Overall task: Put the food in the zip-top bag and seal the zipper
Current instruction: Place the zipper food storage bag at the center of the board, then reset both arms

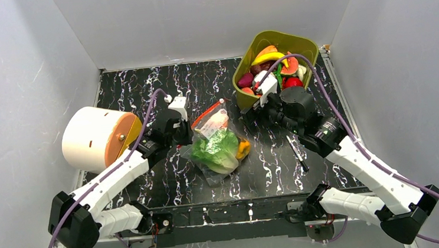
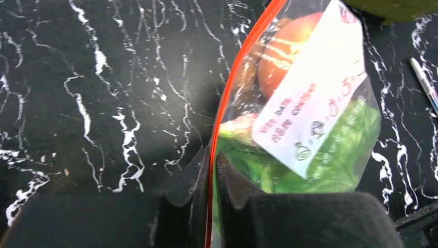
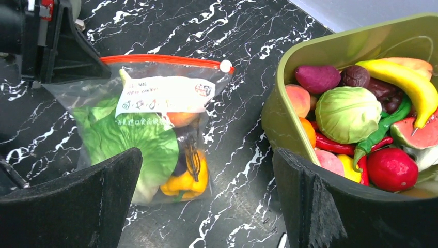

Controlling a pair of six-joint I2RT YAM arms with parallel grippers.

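Note:
The clear zip-top bag [image 1: 219, 146] lies mid-table holding a green lettuce [image 1: 214, 149], a yellow pepper [image 3: 191, 178], a peach-coloured fruit [image 2: 281, 54] and a dark piece. Its orange-red zipper [image 3: 165, 60] runs along the mouth, with the white slider tab [image 3: 225, 65] at the end nearest the tub. My left gripper [image 2: 212, 170] is shut on the zipper strip [image 2: 232, 88] at the bag's left end. My right gripper [image 3: 206, 201] is open and empty, hovering over the table between the bag and the tub.
An olive-green tub [image 1: 248, 68] at the back right holds several toy fruits and vegetables. A white and orange cylinder [image 1: 97, 138] lies at the left. A pen [image 1: 297, 152] lies on the black marbled table [image 1: 137, 89] under my right arm.

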